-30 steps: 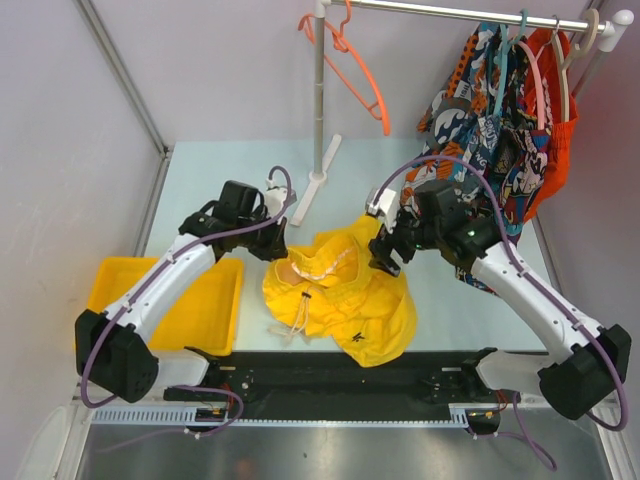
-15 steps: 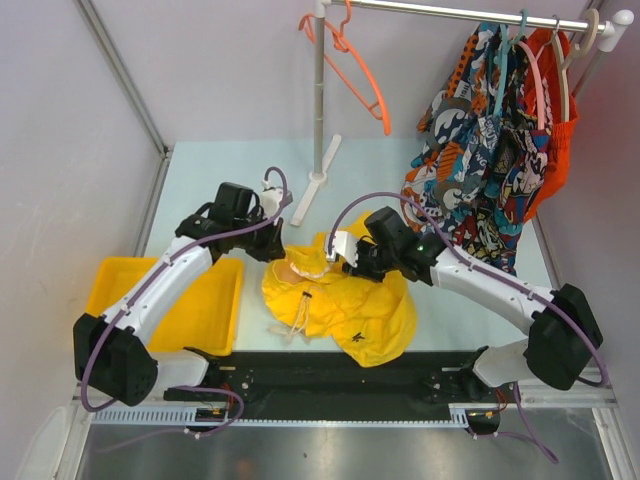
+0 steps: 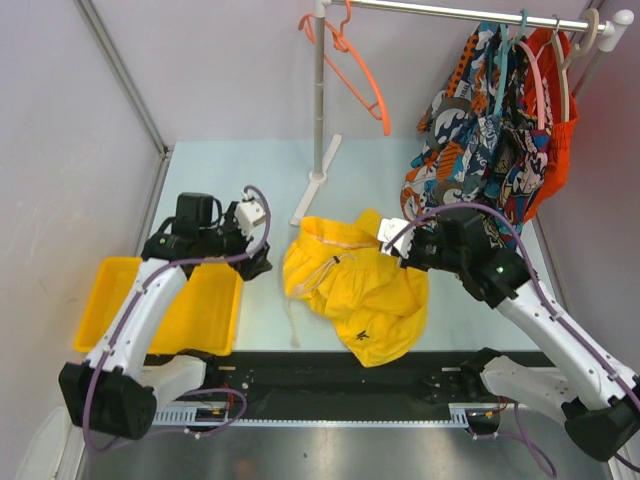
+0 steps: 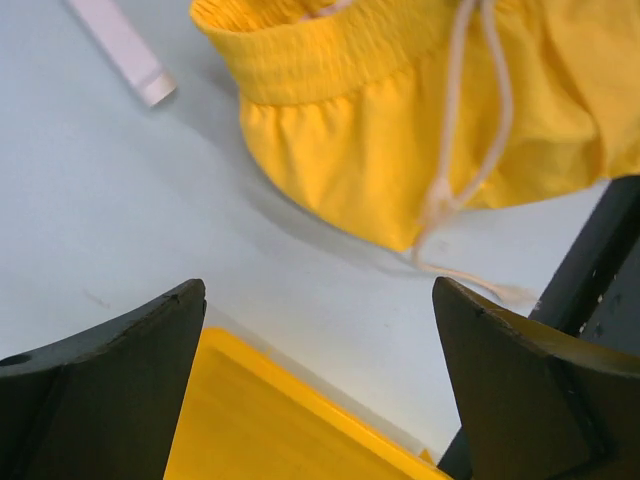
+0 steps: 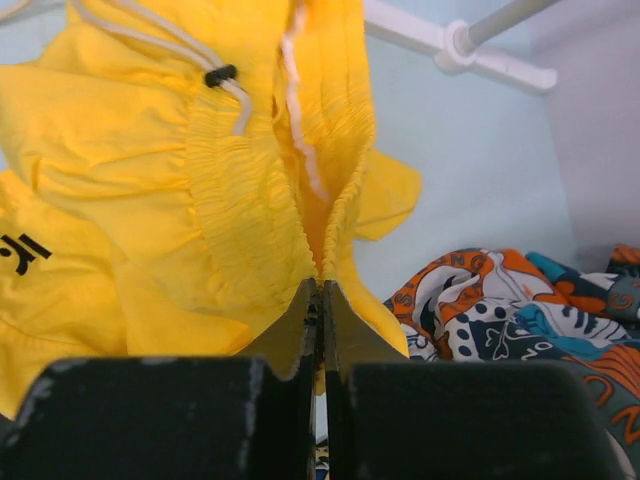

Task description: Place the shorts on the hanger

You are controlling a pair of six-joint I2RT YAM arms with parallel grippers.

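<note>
Overhead plus wrist close-ups — common shorts [image 3: 360,290]

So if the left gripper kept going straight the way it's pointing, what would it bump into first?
Most likely the table, since the open left gripper points down past the yellow tray. Skimming flatter, it would reach the shorts first. Depth is unclear.

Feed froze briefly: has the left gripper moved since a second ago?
Yes. The left gripper has drawn back left, off the shorts, away from the rack's pole, over the right edge of the yellow tray.

The shorts [image 3: 375,290] bear one dark, unreadable logo [image 3: 360,336].
</note>
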